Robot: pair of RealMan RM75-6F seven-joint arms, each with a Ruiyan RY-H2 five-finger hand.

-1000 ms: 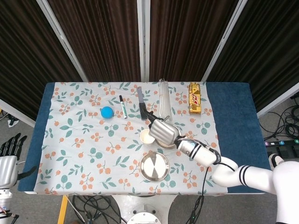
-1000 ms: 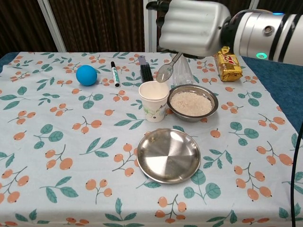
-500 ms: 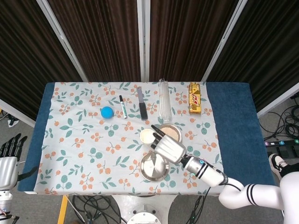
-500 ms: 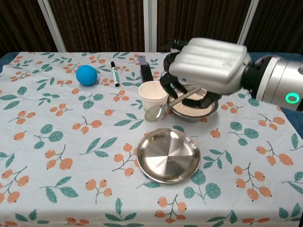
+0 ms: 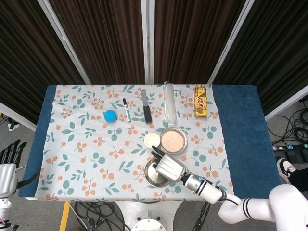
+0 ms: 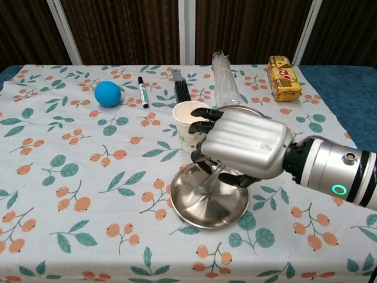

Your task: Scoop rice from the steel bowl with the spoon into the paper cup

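Note:
My right hand (image 6: 241, 150) hangs low over the steel plate (image 6: 200, 215), its fingers curled around the spoon (image 6: 207, 180). Only a thin piece of the spoon's metal shows beneath the fingers, reaching down onto the plate. In the head view the right hand (image 5: 168, 167) covers the plate's (image 5: 153, 179) right half. The paper cup (image 5: 151, 140) stands just behind the plate, and the steel bowl of rice (image 5: 173, 141) sits to its right. In the chest view the hand hides most of the bowl (image 6: 238, 108) and part of the cup (image 6: 185, 115). My left hand (image 5: 7, 163) hangs off the table's left side, fingers spread and holding nothing.
At the back of the floral cloth lie a blue ball (image 6: 107, 93), a marker (image 6: 143, 91), a dark flat tool (image 6: 181, 87), a clear plastic pack (image 6: 224, 79) and a gold snack bar (image 6: 281, 76). Blue table edge (image 5: 240, 125) shows on the right.
My right hand has come down from above the cup and bowl, toward the front, and now sits low over the steel plate with the spoon. The left hand has stayed put.

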